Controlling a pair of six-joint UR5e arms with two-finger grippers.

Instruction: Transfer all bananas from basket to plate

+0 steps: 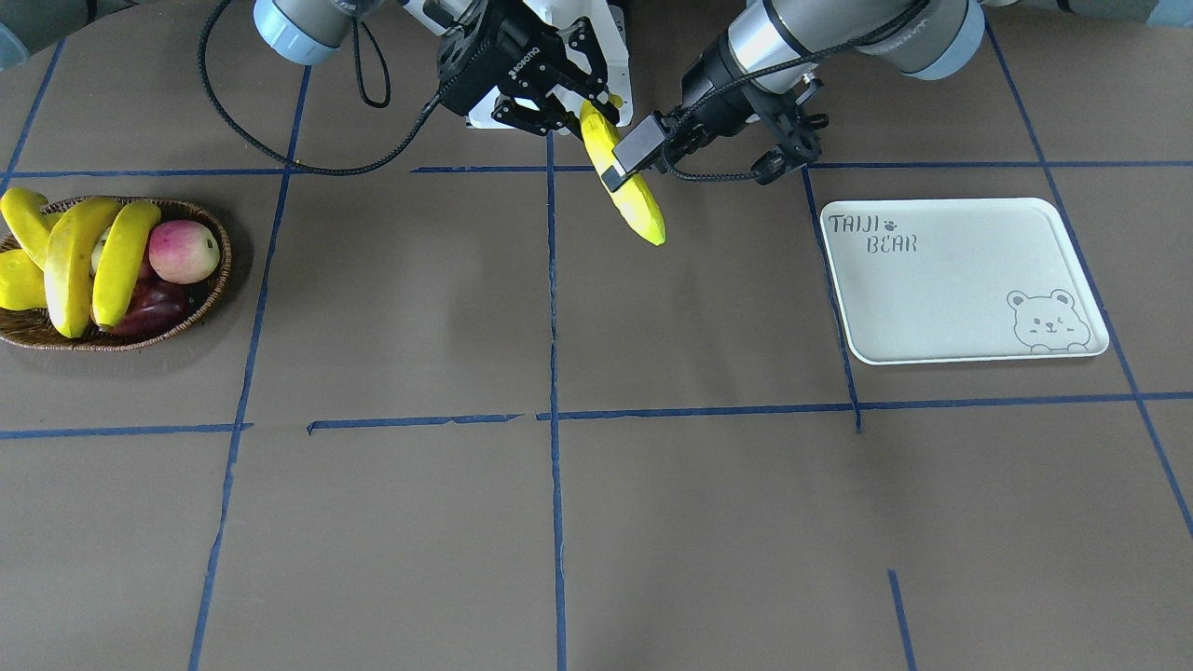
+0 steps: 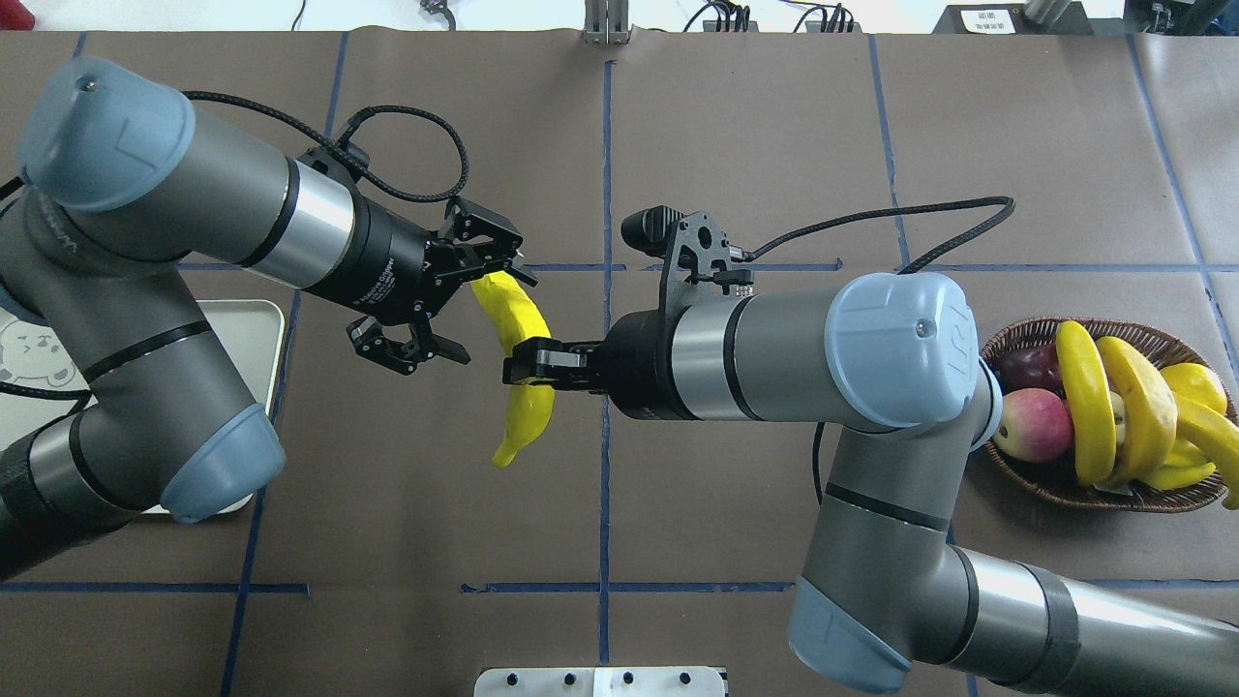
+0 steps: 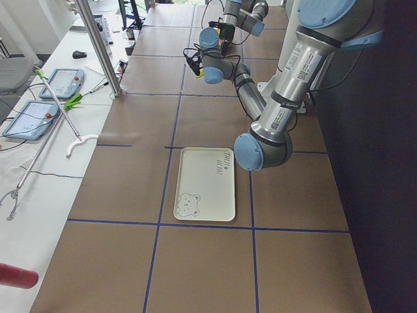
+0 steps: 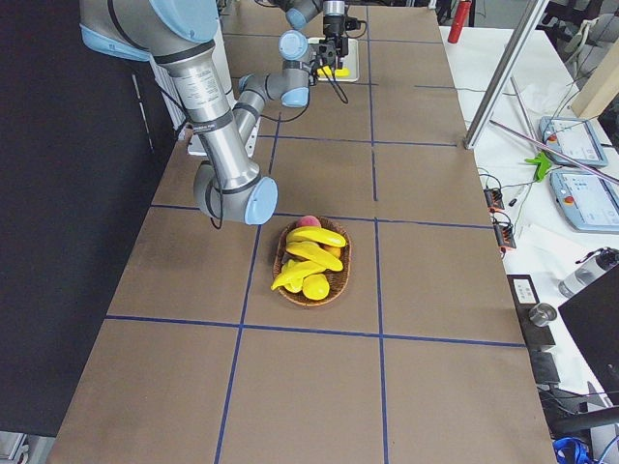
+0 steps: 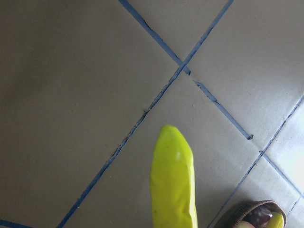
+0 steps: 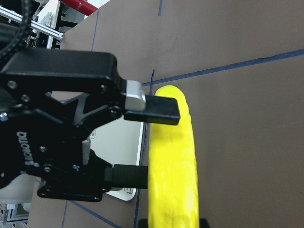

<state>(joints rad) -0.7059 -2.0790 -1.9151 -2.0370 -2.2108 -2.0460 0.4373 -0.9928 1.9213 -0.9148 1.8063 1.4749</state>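
My right gripper (image 2: pixel 530 369) is shut on the middle of one yellow banana (image 2: pixel 518 319) and holds it in the air over the table's centre line. It also shows in the front view (image 1: pixel 638 200). My left gripper (image 2: pixel 489 318) is open at the banana's far end. In the right wrist view one finger (image 6: pixel 156 109) lies across the banana tip (image 6: pixel 173 156) and the other finger stands at its side. Three bananas (image 1: pixel 121 261) lie in the wicker basket (image 1: pixel 191 321). The cream plate (image 1: pixel 960 280) has nothing on it; my left arm hides part of it in the overhead view (image 2: pixel 247 329).
The basket also holds a pink apple (image 1: pixel 184 252), a dark purple fruit (image 1: pixel 154 308) and a plump yellow fruit (image 1: pixel 17 280). Blue tape lines (image 1: pixel 552 326) cross the brown table. A white mounting plate (image 1: pixel 617 56) sits at the robot's base.
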